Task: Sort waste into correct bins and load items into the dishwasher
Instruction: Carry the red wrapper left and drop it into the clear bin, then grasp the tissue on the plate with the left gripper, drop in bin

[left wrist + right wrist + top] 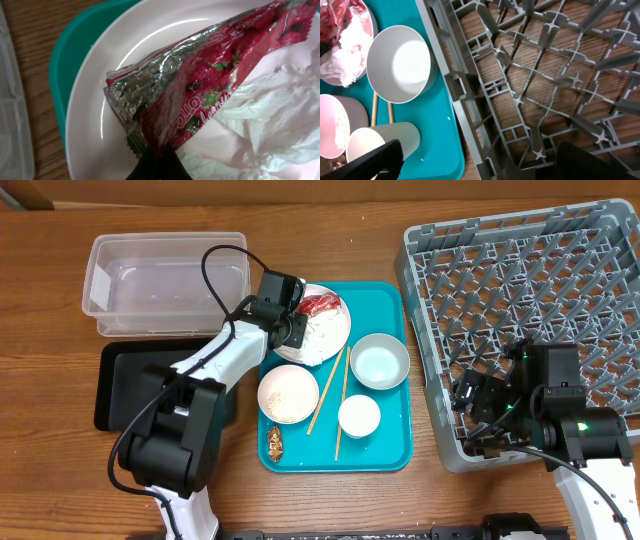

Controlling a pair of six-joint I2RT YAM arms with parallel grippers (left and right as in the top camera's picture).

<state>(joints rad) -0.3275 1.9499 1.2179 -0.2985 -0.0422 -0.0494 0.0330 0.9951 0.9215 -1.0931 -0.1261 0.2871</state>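
Note:
My left gripper (159,159) is shut on the crumpled red wrapper (210,85), which lies on a white plate (95,115) beside a white tissue (270,125). From overhead the wrapper (322,304) and plate (325,340) sit at the back of the teal tray (390,430). The clear tub (165,280) and black tray (125,385) lie to the left. My right gripper (478,405) is open and empty over the grey rack's (520,300) front left corner. Two bowls (379,361) (288,393), a cup (359,416), chopsticks (328,395) and a brown scrap (275,444) are on the teal tray.
The right wrist view shows the rack's rim (455,85) next to the teal tray (440,145), with a bowl (400,62) and the cup (385,140) close to that edge. Bare wooden table surrounds everything.

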